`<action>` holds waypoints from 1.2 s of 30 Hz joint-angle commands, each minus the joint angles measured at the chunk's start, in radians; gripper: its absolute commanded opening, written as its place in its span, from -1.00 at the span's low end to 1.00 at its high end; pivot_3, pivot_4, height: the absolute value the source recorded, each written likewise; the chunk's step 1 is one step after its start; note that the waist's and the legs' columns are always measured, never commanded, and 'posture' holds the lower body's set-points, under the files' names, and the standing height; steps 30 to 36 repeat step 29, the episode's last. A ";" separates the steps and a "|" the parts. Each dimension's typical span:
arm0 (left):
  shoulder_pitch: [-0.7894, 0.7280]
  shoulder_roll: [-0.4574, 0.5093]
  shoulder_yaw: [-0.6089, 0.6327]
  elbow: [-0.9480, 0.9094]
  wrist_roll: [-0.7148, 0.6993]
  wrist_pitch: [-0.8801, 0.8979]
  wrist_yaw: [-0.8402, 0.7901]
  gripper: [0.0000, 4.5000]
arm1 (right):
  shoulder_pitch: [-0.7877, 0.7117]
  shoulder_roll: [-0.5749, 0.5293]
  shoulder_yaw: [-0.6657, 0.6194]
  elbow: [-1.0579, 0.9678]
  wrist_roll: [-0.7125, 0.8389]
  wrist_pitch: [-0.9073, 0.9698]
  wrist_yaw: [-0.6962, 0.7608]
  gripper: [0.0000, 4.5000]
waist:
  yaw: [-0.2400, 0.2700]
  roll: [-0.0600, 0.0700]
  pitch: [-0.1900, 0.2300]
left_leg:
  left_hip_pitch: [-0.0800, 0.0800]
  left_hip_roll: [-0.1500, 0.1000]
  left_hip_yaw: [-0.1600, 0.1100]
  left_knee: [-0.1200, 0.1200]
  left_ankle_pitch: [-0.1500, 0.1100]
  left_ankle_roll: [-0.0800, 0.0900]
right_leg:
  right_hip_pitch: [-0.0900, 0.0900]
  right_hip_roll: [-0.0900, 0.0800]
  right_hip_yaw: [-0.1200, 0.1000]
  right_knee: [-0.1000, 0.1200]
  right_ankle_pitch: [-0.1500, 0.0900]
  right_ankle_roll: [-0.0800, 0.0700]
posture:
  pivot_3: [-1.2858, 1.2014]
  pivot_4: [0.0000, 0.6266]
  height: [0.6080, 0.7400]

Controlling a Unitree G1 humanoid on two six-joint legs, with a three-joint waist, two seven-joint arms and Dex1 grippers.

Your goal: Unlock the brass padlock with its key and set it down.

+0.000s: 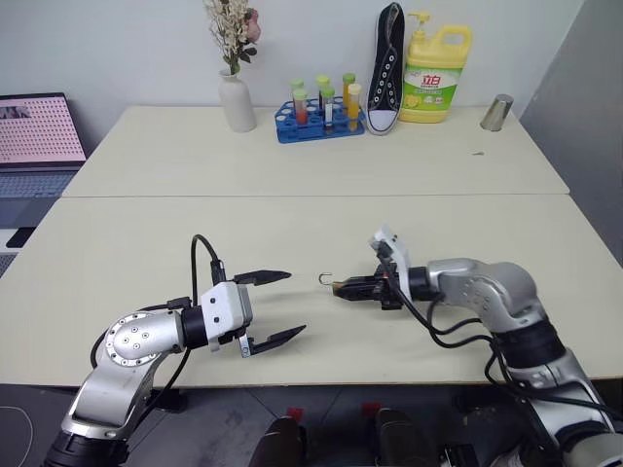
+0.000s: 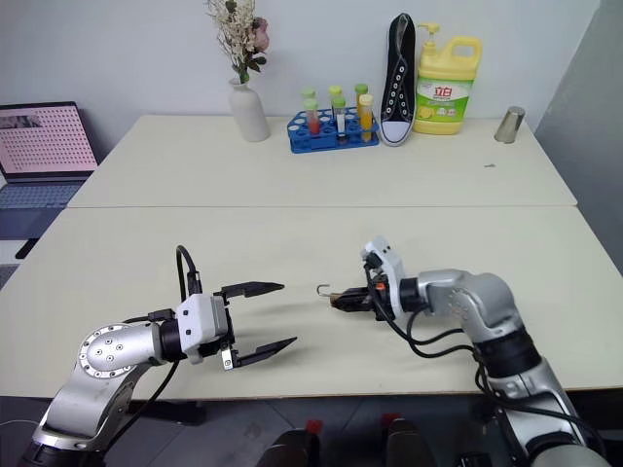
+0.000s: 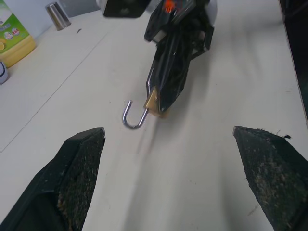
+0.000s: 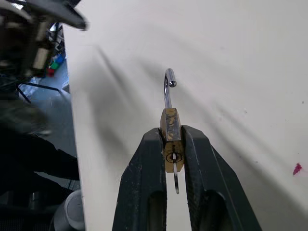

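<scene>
Left gripper hangs above the counter, fingers spread wide apart. Facing it, the right gripper pinches the brass padlock, silvery shackle pointing toward the left gripper, a clear gap between them.

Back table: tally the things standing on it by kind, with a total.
Vase with dried flowers: 1
Blue rack of test tubes: 1
Black sneaker: 1
Yellow detergent bottle: 1
Metal cup: 1
Total: 5
</scene>
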 commanded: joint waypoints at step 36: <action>-0.075 0.104 0.036 0.057 -0.028 0.161 -0.037 1.00 | 0.307 -0.403 -0.165 -0.571 -0.163 -0.300 0.141 0.98 | 0.001 0.001 0.001 | -0.001 0.000 0.000 0.000 0.000 0.000 | 0.000 -0.001 -0.001 -0.001 0.000 0.000 | 0.03 -0.52 1.00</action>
